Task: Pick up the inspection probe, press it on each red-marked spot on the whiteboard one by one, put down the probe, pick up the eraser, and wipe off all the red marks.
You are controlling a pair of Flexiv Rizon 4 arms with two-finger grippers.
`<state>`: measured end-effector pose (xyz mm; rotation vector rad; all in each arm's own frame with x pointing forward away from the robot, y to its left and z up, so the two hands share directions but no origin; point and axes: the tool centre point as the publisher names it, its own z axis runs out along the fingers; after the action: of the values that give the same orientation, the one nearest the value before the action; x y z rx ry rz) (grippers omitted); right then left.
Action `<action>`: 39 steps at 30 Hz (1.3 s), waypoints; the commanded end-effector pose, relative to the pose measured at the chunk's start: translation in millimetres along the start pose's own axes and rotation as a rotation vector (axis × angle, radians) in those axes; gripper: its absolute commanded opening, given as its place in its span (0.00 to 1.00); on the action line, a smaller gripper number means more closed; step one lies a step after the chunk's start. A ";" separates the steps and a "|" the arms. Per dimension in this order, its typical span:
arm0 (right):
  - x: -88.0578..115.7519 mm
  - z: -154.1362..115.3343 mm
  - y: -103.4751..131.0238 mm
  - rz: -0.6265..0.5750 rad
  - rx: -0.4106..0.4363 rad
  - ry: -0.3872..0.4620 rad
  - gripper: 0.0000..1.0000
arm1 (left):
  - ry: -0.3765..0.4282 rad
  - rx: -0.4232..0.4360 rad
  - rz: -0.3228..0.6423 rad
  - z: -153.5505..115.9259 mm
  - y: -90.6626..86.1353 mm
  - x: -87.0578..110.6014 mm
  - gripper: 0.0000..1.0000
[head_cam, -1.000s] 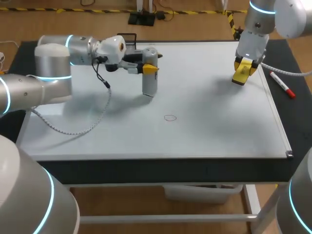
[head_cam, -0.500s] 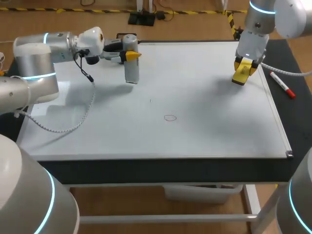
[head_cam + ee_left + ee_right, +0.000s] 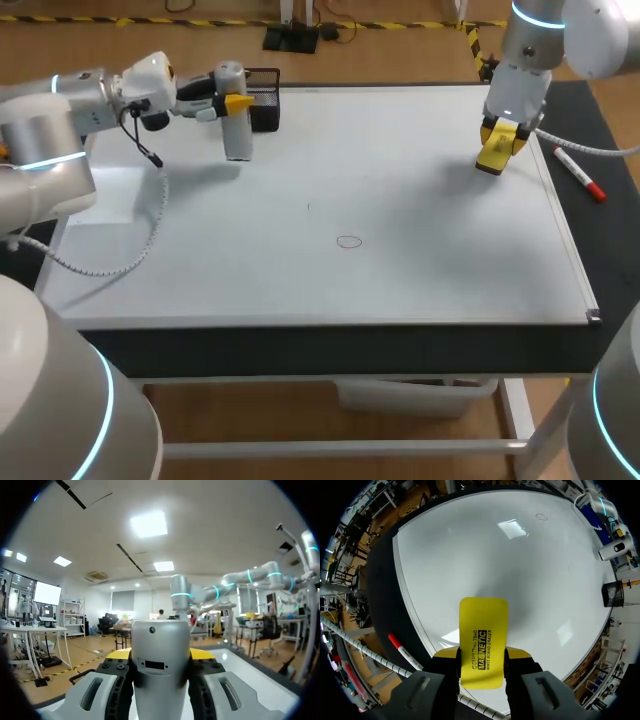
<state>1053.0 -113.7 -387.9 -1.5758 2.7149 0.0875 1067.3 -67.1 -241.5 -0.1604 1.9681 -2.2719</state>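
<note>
- Arms come in from opposite sides in the head view. The left arm (image 3: 60, 140) lies low and stretched over the far left corner of the whiteboard (image 3: 420, 270), with its wrist turned so the fingers run level, toward the middle.
- The left gripper (image 3: 232, 100) is clamped on the inspection probe (image 3: 234, 115), a silver cylinder. In the left wrist view a yellow tip presses on each side of its body.
- The probe stands upright, long axis vertical, its lower end toward the board. That end is clear of the surface.
- It sits just beside a black mesh basket (image 3: 264, 92) at the board's far edge.
- The right arm (image 3: 535, 40) drops in from the far right corner, wrist pointing steeply down over the far right part of the board.
- The right gripper (image 3: 481, 655) pinches the yellow eraser (image 3: 483, 637) across its width. The eraser's long axis runs out along the fingers, toward the board.
- One red mark (image 3: 348, 241), a small oval outline, lies near the board's middle, well apart from both grippers.
- A red-capped marker (image 3: 578, 173) lies on the dark table (image 3: 610, 250) beside the board's right edge.
</note>
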 end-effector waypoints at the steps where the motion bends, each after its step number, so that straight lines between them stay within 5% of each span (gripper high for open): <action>1: 0.1 -0.9 -1.0 -0.002 0.001 0.004 0.00 | -0.035 -0.014 0.003 -9.3 -4.0 2.2 0.00; 18: -5.3 -0.8 7.3 -0.022 0.000 0.011 0.00 | -0.047 -0.021 0.005 -15.7 -4.3 -0.7 0.00; 39: -90.9 0.0 167.3 -0.251 -0.028 0.055 0.00 | -0.047 -0.021 0.005 -15.7 -4.3 -0.7 0.00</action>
<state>963.8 31.3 -382.6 -1.9167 2.5458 0.1560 1065.8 -50.2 -240.2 -0.2081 1.9703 -2.2277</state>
